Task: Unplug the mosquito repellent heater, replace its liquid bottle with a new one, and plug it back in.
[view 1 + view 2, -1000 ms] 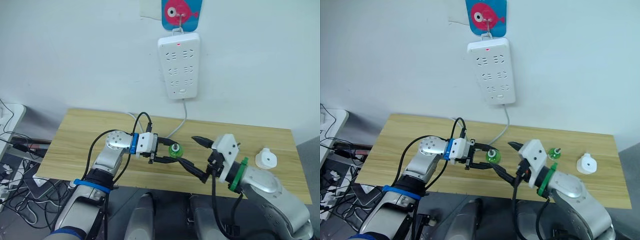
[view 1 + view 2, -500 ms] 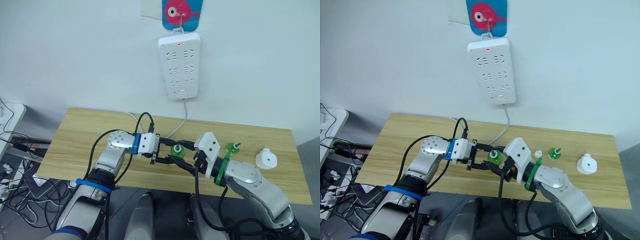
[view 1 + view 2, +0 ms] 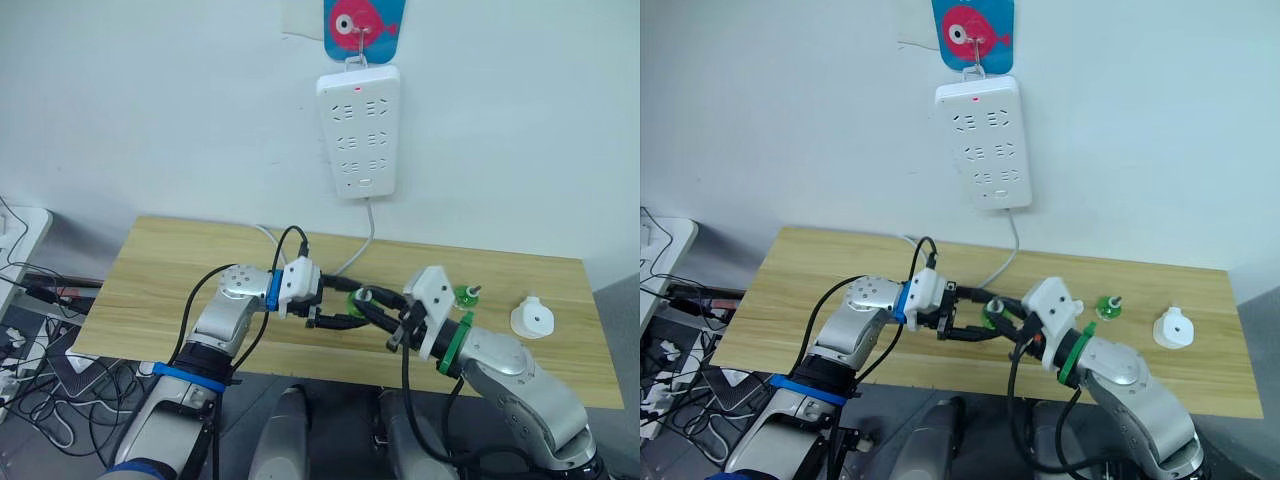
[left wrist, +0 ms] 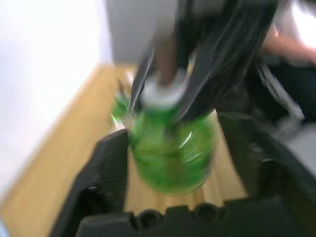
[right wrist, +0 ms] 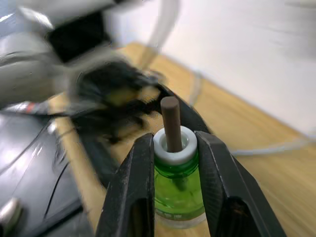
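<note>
L grip [image 3: 338, 307]: fingers apart, facing R | R grip [image 5: 173, 148]: clamped, meets L mid-front

From my head cameras the green bottle [image 3: 352, 301] is mostly hidden between both grippers. The second bottle [image 3: 464, 295] is too small to read. My left wrist picture is smeared; its gripper's contact seems uncertain.

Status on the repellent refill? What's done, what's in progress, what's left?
Done: the small white rounded heater lies unplugged on the wooden table, and no bottle shows in it. In hand: both grippers meet at a green liquid bottle with a brown wick; the right gripper clamps its white neck, the left gripper brackets its body. A second green bottle stands nearby. Left: fit a bottle, plug into the white wall strip.
</note>
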